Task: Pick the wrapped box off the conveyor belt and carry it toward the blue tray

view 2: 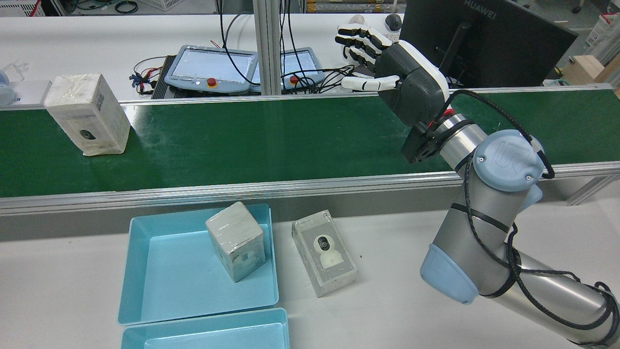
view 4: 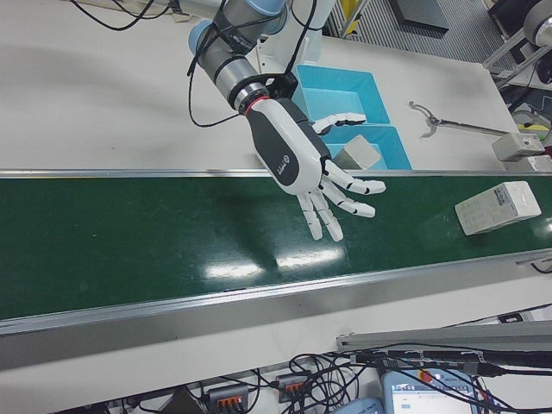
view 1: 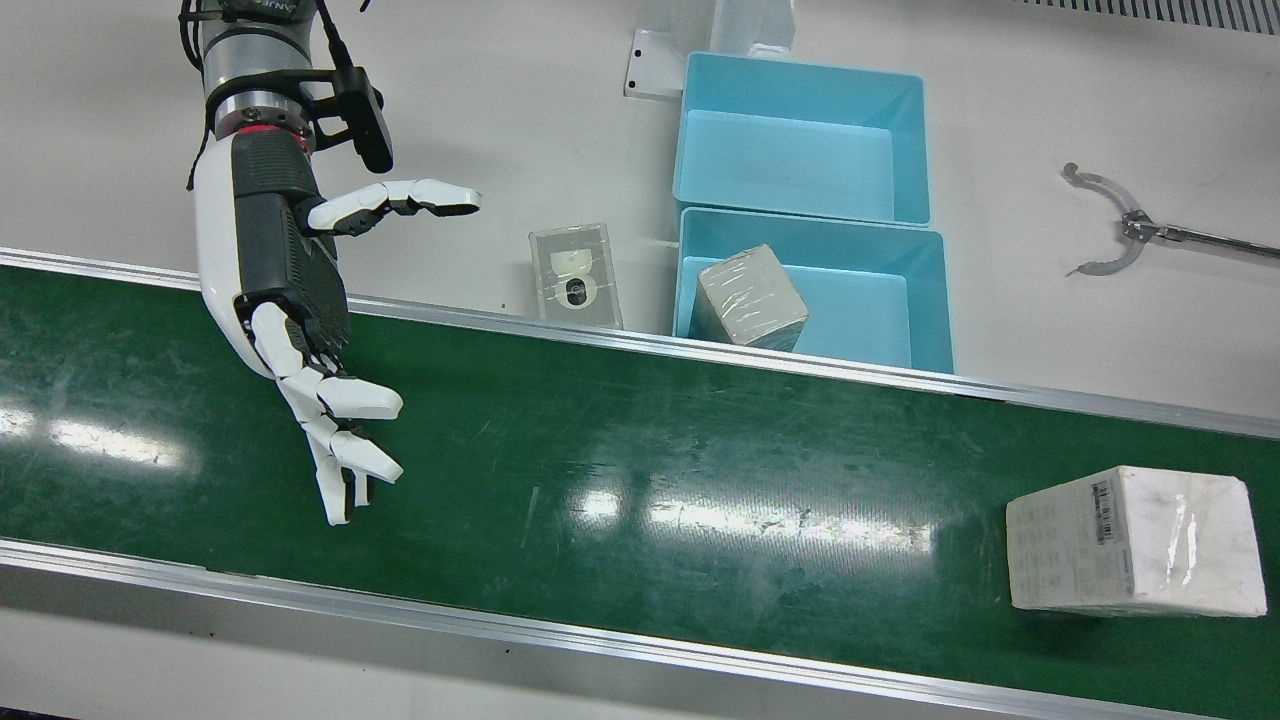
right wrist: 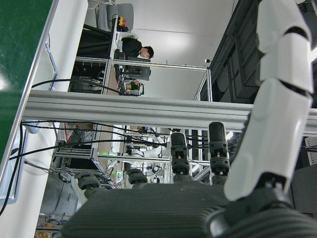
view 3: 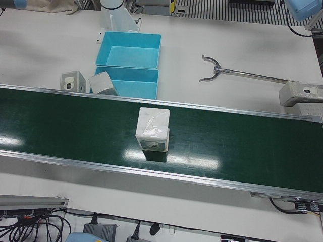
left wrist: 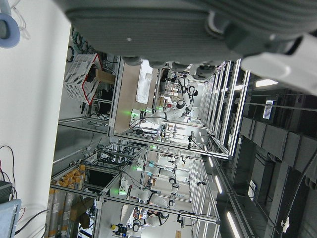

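Note:
A white wrapped box (view 1: 1135, 540) stands on the green conveyor belt (view 1: 640, 470) at the front view's right end; it also shows in the rear view (view 2: 87, 114) and the left-front view (view 3: 153, 129). My right hand (view 1: 300, 330) is open and empty, fingers spread, above the belt far from that box; it also shows in the rear view (view 2: 387, 72) and the right-front view (view 4: 315, 181). The near blue tray (view 1: 860, 315) beside the belt holds a grey wrapped box (view 1: 750, 297). My left hand (left wrist: 198, 29) shows only as a dark palm edge in its own view.
A second blue tray (view 1: 800, 150) lies behind the near one. A clear-wrapped camera box (view 1: 575, 275) stands on the white table next to the trays. A metal grabber tool (view 1: 1120, 230) lies on the table. Another box (view 3: 302, 94) sits by the belt's far end.

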Action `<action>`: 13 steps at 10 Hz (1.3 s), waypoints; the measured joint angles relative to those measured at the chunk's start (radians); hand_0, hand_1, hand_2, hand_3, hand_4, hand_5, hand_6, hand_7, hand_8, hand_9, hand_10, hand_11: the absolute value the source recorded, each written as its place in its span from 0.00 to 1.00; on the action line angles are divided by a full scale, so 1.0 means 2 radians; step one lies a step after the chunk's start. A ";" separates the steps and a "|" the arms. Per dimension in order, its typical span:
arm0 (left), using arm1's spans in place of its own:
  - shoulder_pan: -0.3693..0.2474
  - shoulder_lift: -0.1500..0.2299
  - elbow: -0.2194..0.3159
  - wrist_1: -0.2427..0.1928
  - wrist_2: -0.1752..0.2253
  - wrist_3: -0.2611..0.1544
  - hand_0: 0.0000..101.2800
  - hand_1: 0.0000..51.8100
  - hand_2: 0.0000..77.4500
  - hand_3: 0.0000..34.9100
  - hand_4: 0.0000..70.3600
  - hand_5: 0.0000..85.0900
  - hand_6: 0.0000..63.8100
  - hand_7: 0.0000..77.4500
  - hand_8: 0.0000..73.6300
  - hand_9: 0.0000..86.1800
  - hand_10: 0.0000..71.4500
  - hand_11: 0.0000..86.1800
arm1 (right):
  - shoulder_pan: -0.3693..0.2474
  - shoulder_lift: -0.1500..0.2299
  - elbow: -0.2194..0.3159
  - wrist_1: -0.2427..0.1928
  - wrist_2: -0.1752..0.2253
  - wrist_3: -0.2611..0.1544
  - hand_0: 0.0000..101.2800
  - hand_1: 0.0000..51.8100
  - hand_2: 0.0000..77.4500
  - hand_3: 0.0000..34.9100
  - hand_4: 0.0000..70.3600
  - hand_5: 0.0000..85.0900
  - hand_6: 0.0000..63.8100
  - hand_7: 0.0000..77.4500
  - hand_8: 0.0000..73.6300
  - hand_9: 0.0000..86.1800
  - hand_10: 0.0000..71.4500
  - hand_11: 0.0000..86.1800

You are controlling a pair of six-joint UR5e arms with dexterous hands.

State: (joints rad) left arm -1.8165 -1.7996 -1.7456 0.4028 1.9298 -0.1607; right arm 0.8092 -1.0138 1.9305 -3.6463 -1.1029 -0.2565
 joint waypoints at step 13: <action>0.000 0.000 0.000 0.000 0.000 0.000 0.00 0.00 0.01 0.00 0.01 0.01 0.00 0.01 0.01 0.00 0.01 0.00 | -0.003 0.003 -0.011 -0.003 0.002 -0.001 0.42 0.19 0.23 0.86 0.10 0.28 0.00 0.24 0.00 0.06 0.02 0.03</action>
State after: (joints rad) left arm -1.8165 -1.7996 -1.7456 0.4028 1.9298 -0.1607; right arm 0.8027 -1.0072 1.9076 -3.6523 -1.0996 -0.2577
